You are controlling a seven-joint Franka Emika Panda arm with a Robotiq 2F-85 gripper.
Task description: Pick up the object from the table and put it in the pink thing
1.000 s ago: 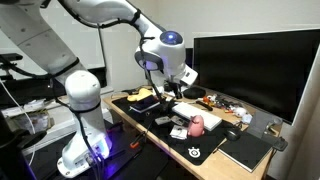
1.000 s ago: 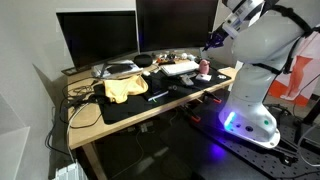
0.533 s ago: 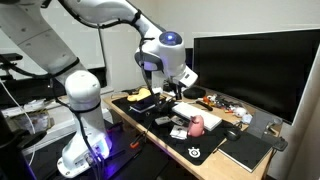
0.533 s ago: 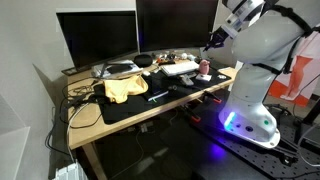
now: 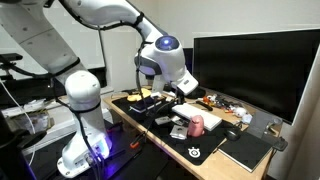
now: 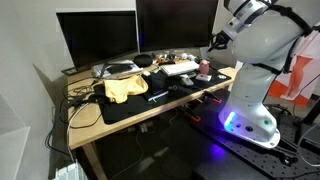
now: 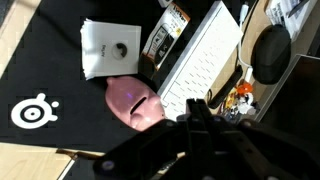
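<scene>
From the wrist view I see the dark gripper [image 7: 196, 110] coming in from the bottom edge, its jaws pressed together. The fingers are blurred and I cannot make out anything held between them. The small pale-pink rounded piggy bank [image 7: 135, 101] sits on the black desk mat [image 7: 60, 40], just beside the long edge of the flat white keyboard [image 7: 207, 58] and near a corner of a white square box with a round grey mark [image 7: 108, 50]. In that picture the gripper tip hangs over the keyboard's near end, close to the pink piggy bank but not over its slot.

A small orange-and-black packet [image 7: 165, 33] lies between the box and the keyboard, and a black oval case [image 7: 270, 50] rests beyond the keyboard. A white logo [image 7: 35, 108] marks the mat.

In both exterior views the gripper [image 5: 165, 92] [image 6: 212, 42] is raised above the desk – clear of the surface – with the pink piggy bank [image 5: 197, 123] [image 6: 204, 66] lower down on the mat. A crumpled yellow cloth [image 6: 122, 88] lies well apart from it, and a large black monitor [image 5: 250, 65] stands behind
</scene>
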